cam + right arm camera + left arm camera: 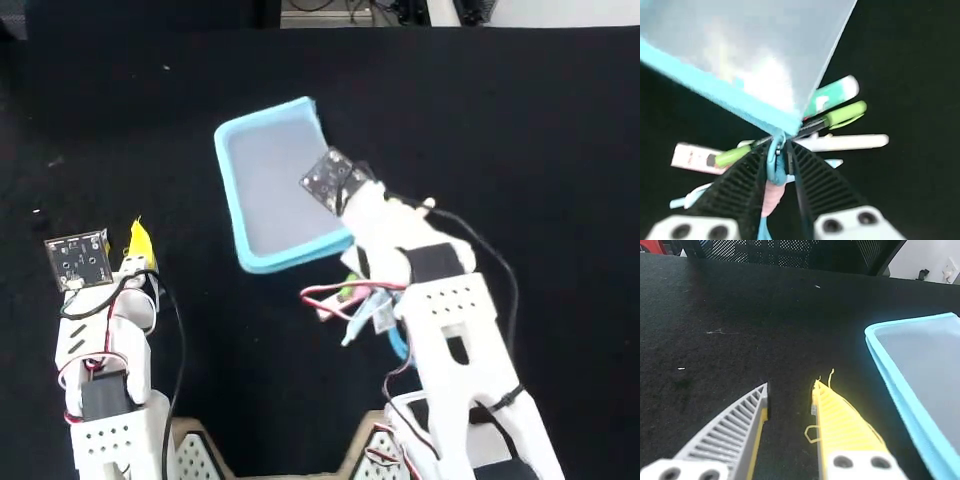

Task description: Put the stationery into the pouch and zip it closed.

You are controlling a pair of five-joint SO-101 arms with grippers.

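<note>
A pouch (270, 185) with light-blue trim and a translucent grey face (920, 375) lies mid-table with its near right corner lifted; its edge is seen from the left wrist. My right gripper (352, 258) is at the pouch's near right corner. From the right wrist, that gripper (777, 147) is shut on the blue zipper pull (774, 167) at the pouch (740, 55) corner. Loose stationery (360, 300) lies just beyond that corner, outside the pouch: a green marker (842, 114), a white pen (850, 142), a teal-and-white item (832, 95). My left gripper (790, 386) rests open over bare cloth, left of the pouch (135, 240).
The table is covered in black cloth (520, 130). Red cables (335, 295) hang from the right arm over the stationery. A white-and-pink item (690, 156) lies beside the pens. A chair back (790, 252) stands past the table's far edge.
</note>
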